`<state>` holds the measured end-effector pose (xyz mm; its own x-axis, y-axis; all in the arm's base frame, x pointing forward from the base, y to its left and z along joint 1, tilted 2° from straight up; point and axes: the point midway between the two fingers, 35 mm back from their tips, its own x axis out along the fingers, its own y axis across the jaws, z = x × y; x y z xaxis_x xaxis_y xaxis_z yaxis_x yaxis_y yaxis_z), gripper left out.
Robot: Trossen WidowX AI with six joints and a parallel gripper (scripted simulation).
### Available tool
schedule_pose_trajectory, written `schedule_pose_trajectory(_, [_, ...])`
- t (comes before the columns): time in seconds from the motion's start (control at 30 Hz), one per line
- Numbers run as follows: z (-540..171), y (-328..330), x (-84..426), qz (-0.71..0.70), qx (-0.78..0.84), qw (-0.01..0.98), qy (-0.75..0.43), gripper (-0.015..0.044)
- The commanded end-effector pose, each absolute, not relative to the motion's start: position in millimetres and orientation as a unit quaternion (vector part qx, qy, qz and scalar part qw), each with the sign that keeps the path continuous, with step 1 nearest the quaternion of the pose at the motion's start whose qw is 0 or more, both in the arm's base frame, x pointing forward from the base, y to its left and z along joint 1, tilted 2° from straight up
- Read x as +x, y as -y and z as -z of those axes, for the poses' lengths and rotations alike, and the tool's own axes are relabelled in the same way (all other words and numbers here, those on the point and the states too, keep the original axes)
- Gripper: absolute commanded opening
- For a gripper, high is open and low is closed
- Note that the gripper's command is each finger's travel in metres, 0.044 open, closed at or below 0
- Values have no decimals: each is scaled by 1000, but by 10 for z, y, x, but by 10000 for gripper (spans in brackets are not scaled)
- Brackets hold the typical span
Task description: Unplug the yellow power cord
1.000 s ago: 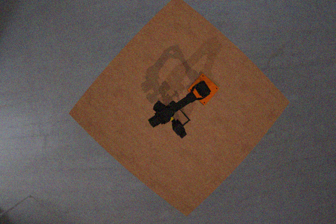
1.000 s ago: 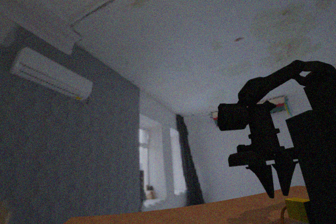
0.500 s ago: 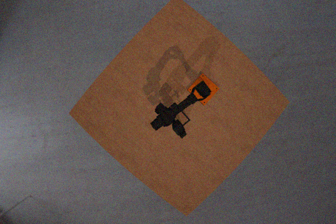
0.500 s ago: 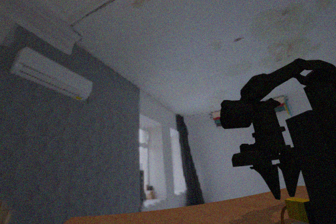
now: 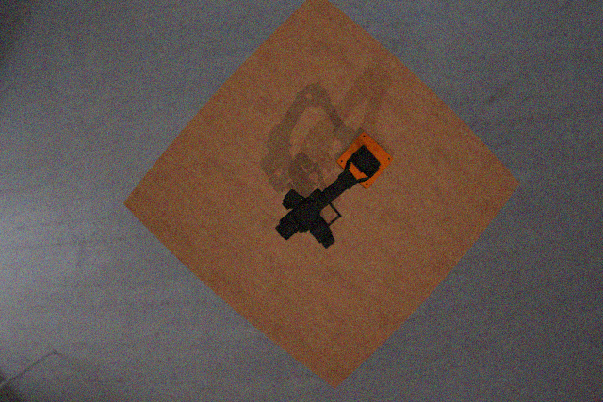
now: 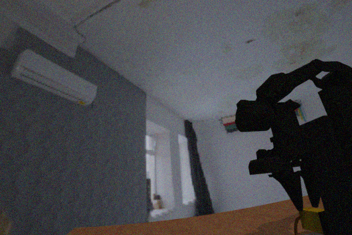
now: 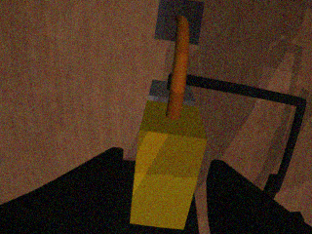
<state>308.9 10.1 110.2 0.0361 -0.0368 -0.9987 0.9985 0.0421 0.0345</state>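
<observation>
The yellow plug (image 6: 312, 220) (image 7: 168, 180) is a block standing on the table. An orange-looking cord (image 6: 295, 227) (image 7: 180, 63) curves from its end to a dark grey square (image 7: 165, 24) on the table. A grey piece (image 7: 163, 89) shows at the plug's cord end; it may be part of the strip. Whether the plug is seated is hidden. My gripper (image 6: 308, 207) (image 7: 166, 166) points down and is partly open. Its tips are at about the plug's top, one to each side in the wrist view, with gaps visible. In the top view the arm hides the plug.
A thin black angular outline (image 5: 339, 215) (image 7: 244, 89) extends beside the plug. The arm's orange base plate (image 5: 383, 159) is bolted to the brown table (image 5: 292, 314) (image 6: 213, 220). The arm's shadow falls across the table.
</observation>
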Motion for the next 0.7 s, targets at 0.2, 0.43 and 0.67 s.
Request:
schedule_pose_trajectory(0.2, [-992,-96,3086,493,489,527,-490,160])
schedule_pose_trajectory(0.43, [-1004,-103,3091,490,489,528,-491,81])
schedule_pose_trajectory(0.67, [-1004,-103,3091,490,489,528,-491,15])
